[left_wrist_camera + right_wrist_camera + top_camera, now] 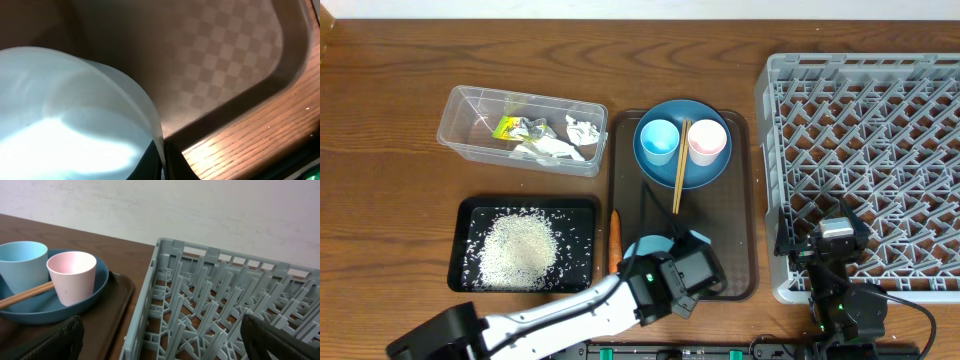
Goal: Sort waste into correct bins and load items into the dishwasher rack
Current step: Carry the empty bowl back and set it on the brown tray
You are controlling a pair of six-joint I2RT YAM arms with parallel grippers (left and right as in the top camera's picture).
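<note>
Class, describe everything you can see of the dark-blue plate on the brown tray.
The dark-blue plate is round, smooth and shallow with a raised rim, perhaps plastic. It lies flat at the far end of the brown tray. A light-blue cup and a pink cup stand upright on it; wooden chopsticks lie between them, overhanging its near rim.

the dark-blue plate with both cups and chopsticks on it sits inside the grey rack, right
No. The large dark-blue round plate, with the small light-blue cup, small pink cup and wooden chopsticks, sits on the brown serving tray, not in the grey lattice rack; see overhead view.
</note>
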